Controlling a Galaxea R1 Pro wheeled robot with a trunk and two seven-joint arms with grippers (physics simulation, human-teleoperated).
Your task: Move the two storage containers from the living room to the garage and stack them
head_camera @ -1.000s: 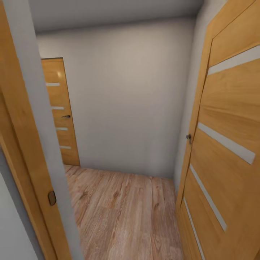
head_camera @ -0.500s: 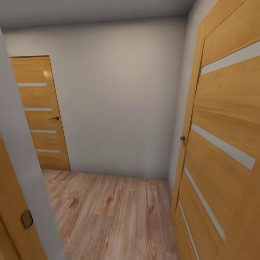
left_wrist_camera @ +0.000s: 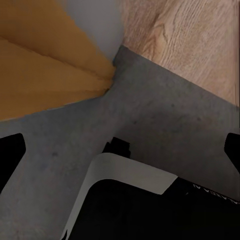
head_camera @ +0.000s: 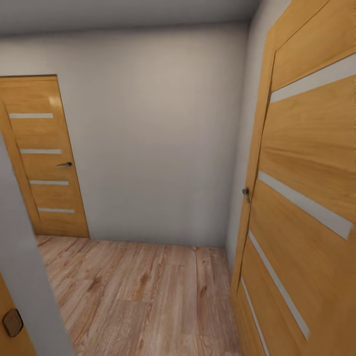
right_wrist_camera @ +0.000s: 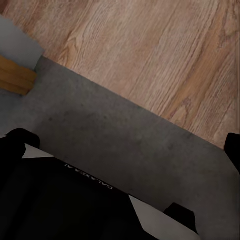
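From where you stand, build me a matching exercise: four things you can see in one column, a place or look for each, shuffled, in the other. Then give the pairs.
Things:
1. far closed door
2. near closed door
3. wood floor
4. concrete strip

Descriptions:
A. grey and mottled, meets the planks in the right wrist view
B. close at the right of the head view, shut in its frame
C. at the far left, handle on its right edge
D. light planks running to the back wall

Pairs: 1-C, 2-B, 3-D, 4-A
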